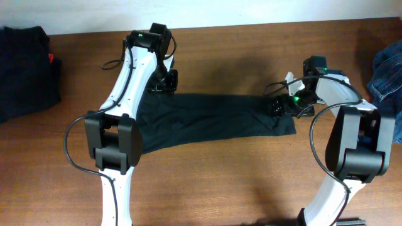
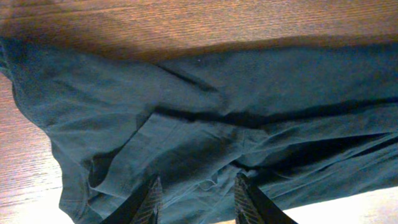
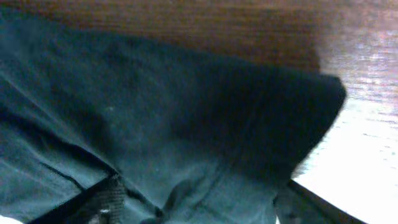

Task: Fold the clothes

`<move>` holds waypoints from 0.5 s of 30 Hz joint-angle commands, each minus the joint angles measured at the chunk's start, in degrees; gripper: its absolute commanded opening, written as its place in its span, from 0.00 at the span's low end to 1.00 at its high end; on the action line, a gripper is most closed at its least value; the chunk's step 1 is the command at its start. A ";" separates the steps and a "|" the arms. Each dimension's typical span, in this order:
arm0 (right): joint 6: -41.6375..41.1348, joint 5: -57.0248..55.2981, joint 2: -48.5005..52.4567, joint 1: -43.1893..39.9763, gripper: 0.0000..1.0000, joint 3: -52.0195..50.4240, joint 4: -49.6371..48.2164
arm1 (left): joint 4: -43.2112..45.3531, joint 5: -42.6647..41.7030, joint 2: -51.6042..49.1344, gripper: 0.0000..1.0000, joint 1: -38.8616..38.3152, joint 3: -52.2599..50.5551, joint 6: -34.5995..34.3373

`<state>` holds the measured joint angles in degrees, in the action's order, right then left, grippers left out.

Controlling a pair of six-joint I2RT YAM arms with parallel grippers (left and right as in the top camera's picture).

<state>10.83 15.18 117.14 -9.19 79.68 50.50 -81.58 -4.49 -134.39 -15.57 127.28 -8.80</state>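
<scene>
Wooden table is seen from overhead, with a strip of white wall along the far edge. A black T-shirt is laid across the middle of the table, folded into a long narrow band, flat, with the left end wider than the right. It lies between the two arms.

Left gripper is placed at the far left corner of the band. In the left wrist view its fingers are held apart well above wrinkled, layered cloth; nothing is seen clamped.

Right gripper is placed at the right end of the band, near its far corner. In the right wrist view its fingers are spread wide, with the shirt's end below and between them; contact with the cloth cannot be told, as the view is blurred.

A dark garment pile with a red tag is at the far left edge of the table, well apart from the shirt. Blue denim is at the right edge.
</scene>
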 commanded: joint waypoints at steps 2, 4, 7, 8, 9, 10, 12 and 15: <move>1.18 1.81 0.66 0.61 0.71 -1.57 0.26 | 0.13 -0.24 0.28 0.38 0.35 -0.35 0.76; 1.18 1.79 0.66 0.61 0.67 -1.57 0.26 | 0.11 -0.22 0.28 0.37 0.42 -0.35 0.76; 1.18 1.79 0.66 0.61 0.58 -1.57 0.26 | 0.11 -0.24 0.28 0.37 0.61 -0.35 0.76; 1.18 1.79 0.66 0.61 0.51 -1.57 0.26 | 0.13 -0.24 0.28 0.38 0.66 -0.35 0.76; 1.18 1.79 0.66 0.61 0.39 -1.57 0.24 | 0.13 -0.22 0.28 0.38 0.81 -0.33 0.76; 1.18 1.77 0.66 0.61 0.27 -1.57 0.20 | 0.15 -0.24 0.33 0.38 1.03 -0.33 0.74; 1.18 1.77 0.66 0.48 0.08 -1.57 0.02 | 0.09 -0.26 0.37 0.37 1.38 -0.33 0.74; 1.16 2.27 0.66 0.46 0.04 -1.40 -0.44 | -0.15 -0.26 0.37 0.37 1.44 -0.33 1.40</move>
<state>11.99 16.23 117.27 -9.13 78.65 50.46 -81.62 -4.49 -134.39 -14.57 127.28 -8.71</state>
